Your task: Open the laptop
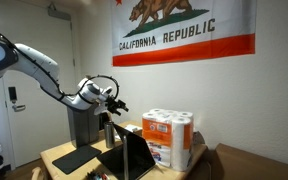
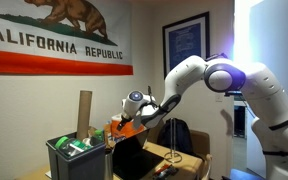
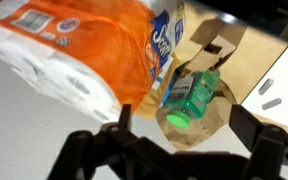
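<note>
Laptop [image 1: 132, 153] sits below the pincer [image 1: 112, 104], apart.

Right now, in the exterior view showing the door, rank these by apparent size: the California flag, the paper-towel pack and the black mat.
1. California flag: largest, though it hangs farthest back.
2. Paper-towel pack.
3. Black mat: smallest, but it lies flat and foreshortened, so its true size is unsure.

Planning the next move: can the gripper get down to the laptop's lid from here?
Probably yes. The gripper hangs open above the laptop, whose lid stands raised, with only air between. The paper towels stand close beside, so sideways room looks tight.
</note>
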Available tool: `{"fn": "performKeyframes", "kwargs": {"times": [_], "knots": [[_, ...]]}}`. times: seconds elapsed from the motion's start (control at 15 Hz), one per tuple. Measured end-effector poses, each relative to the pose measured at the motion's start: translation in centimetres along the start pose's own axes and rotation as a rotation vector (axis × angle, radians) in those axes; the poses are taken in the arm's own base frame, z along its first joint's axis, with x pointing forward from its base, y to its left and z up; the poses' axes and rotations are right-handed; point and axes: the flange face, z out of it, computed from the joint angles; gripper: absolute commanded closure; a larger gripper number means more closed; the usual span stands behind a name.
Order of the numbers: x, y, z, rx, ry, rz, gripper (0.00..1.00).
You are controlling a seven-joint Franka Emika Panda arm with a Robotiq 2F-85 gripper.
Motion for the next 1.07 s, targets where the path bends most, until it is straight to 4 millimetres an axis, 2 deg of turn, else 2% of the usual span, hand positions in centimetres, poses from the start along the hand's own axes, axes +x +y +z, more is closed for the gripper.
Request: {"fn": "performKeyframes", "kwargs": {"times": [0.2,0.4,0.8,1.07], "knots": [[3.7,1.1,-1.9,-0.012,0.079,0.015,0.00],[5.7,1.7,-3.0,-0.017,0.121,0.030,0.00],[6.3,1.0,-4.2,-0.008,0.050,0.067,0.00],[5.9,-1.9,-8.1,0.089,-0.098,0.024,0.00]]}}
